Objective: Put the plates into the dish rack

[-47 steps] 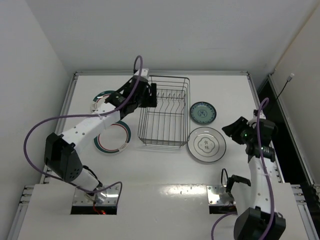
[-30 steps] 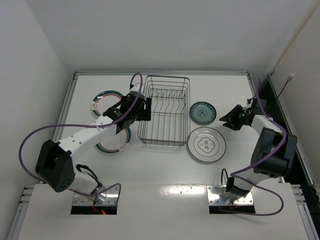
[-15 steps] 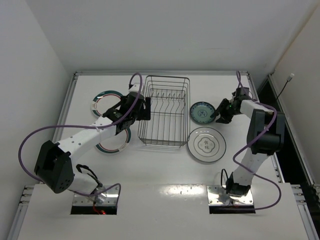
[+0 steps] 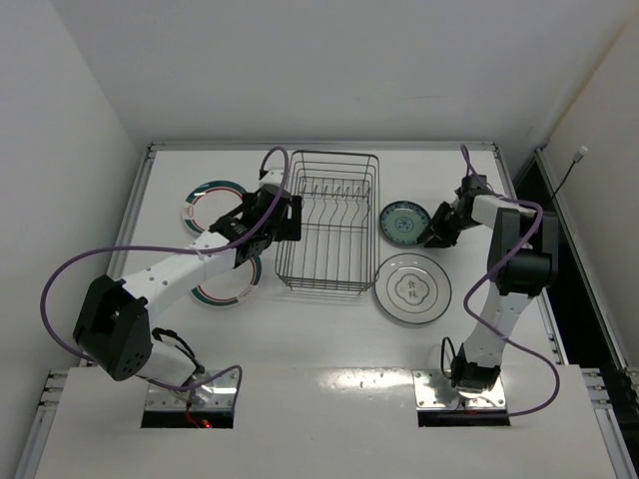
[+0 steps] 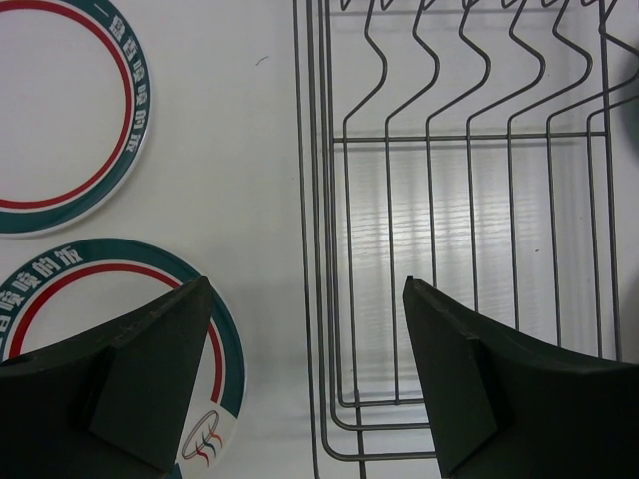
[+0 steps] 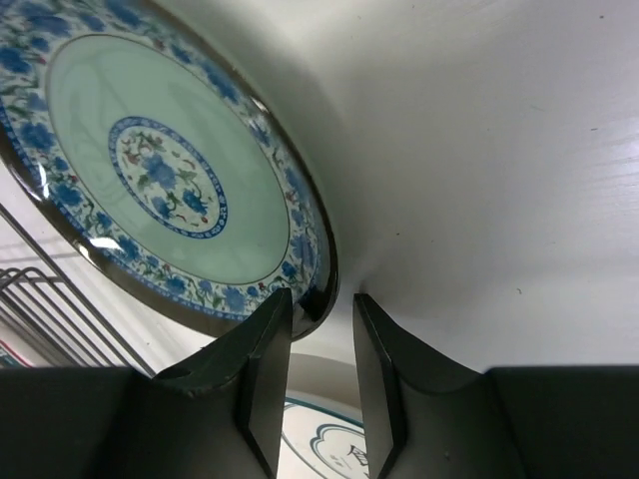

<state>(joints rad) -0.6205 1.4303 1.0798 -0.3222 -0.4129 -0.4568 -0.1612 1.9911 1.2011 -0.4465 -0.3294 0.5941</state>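
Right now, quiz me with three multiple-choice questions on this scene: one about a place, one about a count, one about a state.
1. Where does the teal plate lie relative to the dish rack?
A) left of it
B) right of it
C) inside it

2. How many plates stand in the dish rack?
A) none
B) one
C) two

3. The left pincer is:
A) shut on a plate
B) shut on a rack wire
C) open, holding nothing

Answers:
1 B: the overhead view shows it right of the rack.
2 A: every divider slot is bare.
3 C: its jaws stand wide apart, gripping nothing.
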